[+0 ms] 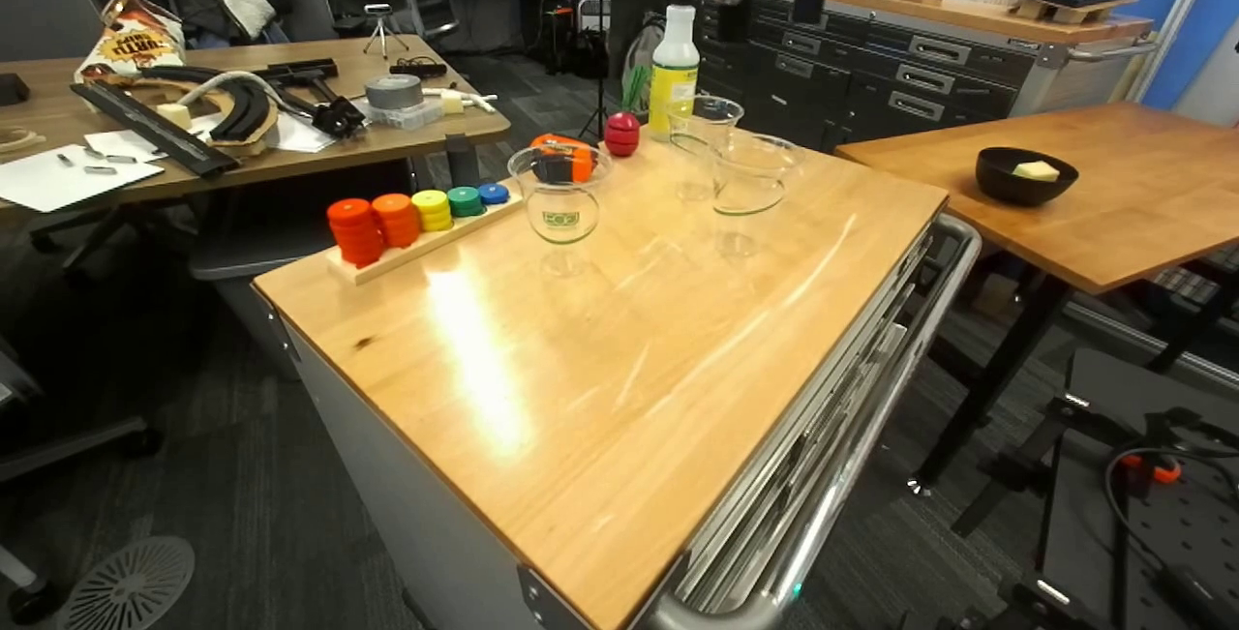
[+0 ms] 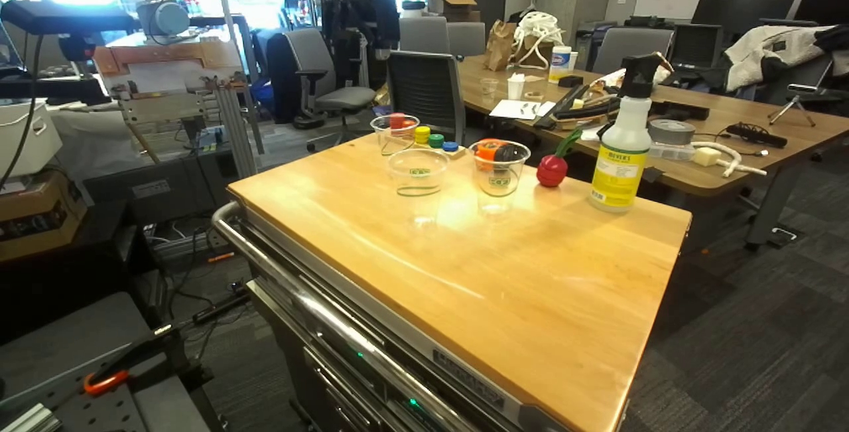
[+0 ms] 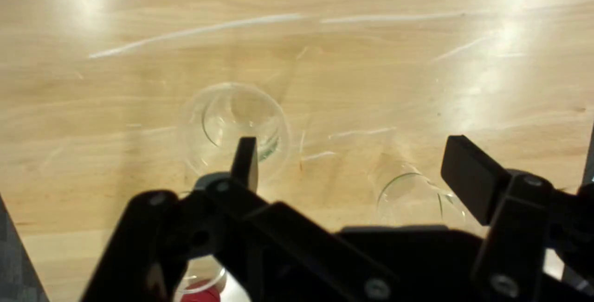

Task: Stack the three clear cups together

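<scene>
See gripper (image 3: 355, 156) spread wide over bench (image 3: 352, 74). Working outward from spray bottle (image 2: 615, 180), find red ball (image 2: 552, 171) beside it, nearest clear cup (image 2: 499, 183) close by, middle clear cup (image 2: 419, 183) farther off, farthest clear cup (image 2: 391, 140) well apart. Note all three upright and separate.

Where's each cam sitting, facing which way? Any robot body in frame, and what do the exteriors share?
Wrist view: on the wrist, looking down at the wooden cart top; open claw at frame bottom.
An exterior view: raised, at the ring stacker end, facing toward the spray bottle; dark claw at top.
An exterior view: raised, at the spray bottle end, facing the three clear cups and ring stacker; dark claw at top.
Both exterior views share all these, plus the metal handle.
</scene>
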Controlling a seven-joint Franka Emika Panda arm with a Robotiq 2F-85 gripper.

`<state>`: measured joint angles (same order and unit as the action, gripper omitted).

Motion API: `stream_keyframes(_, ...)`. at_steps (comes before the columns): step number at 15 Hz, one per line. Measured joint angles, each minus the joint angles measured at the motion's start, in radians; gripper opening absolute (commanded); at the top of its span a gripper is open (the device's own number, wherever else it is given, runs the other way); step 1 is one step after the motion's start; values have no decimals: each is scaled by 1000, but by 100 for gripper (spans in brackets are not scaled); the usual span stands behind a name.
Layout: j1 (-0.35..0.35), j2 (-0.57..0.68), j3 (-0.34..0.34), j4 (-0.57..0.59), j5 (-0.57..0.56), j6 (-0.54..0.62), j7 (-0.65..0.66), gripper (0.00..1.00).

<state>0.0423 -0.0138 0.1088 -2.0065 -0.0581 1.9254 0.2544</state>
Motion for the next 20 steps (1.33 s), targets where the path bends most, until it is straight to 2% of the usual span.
stream_keyframes(6,41,188,1,137,0,90,33,100)
stream_keyframes(20,45,468,-40,355,34,118,51,100)
